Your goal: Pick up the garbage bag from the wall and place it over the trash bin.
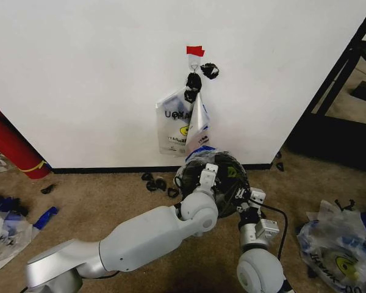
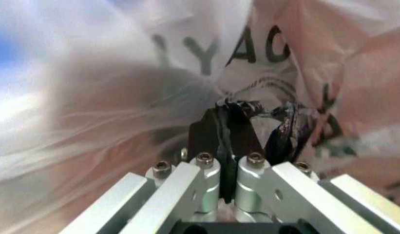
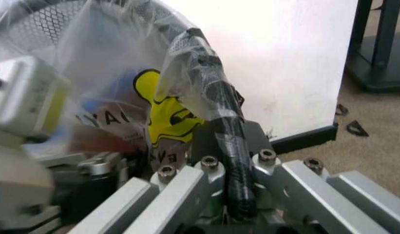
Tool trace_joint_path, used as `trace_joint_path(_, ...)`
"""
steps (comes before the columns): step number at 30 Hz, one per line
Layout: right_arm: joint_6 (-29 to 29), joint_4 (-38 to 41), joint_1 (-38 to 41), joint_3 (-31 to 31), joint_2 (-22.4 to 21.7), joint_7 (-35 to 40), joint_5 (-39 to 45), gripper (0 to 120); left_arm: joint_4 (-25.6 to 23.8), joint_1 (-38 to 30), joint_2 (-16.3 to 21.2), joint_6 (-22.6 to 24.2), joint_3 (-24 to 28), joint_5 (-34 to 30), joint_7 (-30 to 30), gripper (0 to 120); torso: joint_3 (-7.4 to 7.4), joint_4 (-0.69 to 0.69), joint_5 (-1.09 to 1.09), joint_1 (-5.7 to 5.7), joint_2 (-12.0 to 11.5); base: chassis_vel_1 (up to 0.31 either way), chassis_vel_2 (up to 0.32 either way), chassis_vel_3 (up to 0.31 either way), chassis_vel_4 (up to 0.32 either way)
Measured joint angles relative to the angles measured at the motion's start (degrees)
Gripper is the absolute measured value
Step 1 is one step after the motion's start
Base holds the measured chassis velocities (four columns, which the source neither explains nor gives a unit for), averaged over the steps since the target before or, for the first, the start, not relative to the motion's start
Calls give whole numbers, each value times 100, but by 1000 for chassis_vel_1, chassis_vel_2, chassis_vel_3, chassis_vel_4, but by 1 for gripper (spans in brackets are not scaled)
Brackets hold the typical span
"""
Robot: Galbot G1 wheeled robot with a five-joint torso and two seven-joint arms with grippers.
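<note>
The small black trash bin (image 1: 229,184) stands on the carpet at the foot of the white wall (image 1: 79,73). The see-through garbage bag (image 1: 222,162) is draped over its top. My left gripper (image 1: 208,173) reaches over the bin's near left rim. In the left wrist view the left gripper (image 2: 229,114) is shut on a black taped handle of the bag (image 2: 122,73). My right gripper (image 1: 245,198) is at the bin's right side. It (image 3: 229,141) is shut on a black taped handle of the bag (image 3: 206,73), beside the bag's yellow logo (image 3: 167,107).
Other printed bags (image 1: 177,122) and black knotted lumps (image 1: 194,82) hang from a hook under red tape (image 1: 195,50). A red cylinder (image 1: 9,146) leans at the left. Loose bags lie on the carpet at left (image 1: 3,226) and right (image 1: 341,244). Black scraps (image 1: 158,183) lie by the baseboard.
</note>
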Motion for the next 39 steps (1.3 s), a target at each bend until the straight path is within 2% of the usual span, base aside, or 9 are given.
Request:
trace_joint_path(9, 45, 61, -85, -31, -80, -90, -17, 0, 473, 58, -331, -152, -56, 137, 73, 0, 0, 0, 0, 0, 0, 0, 0, 0, 0)
trace_joint_path(20, 95, 152, -127, -76, -76, -190, -11, 0, 756, 58, -372, -220, -87, 220, 200, 0, 0, 1, 0, 0, 0, 0, 0, 0, 0)
trace_joint_path(28, 171, 150, -199, -144, -26, -280, -61, 0, 859, 82, -403, -528, -145, 275, 425, 0, 0, 1, 0, 0, 0, 0, 0, 0, 0)
trace_joint_path(32, 172, 117, -196, -139, -26, -281, -51, 0, 822, 99, -381, -558, -162, 289, 450, 0, 0, 0, 0, 0, 0, 0, 0, 0, 0)
trace_joint_path(39, 134, 46, -120, -63, -83, -232, 48, 0, 251, 121, -9, -273, 17, 134, 297, 0, 0, 1, 0, 0, 0, 0, 0, 0, 0)
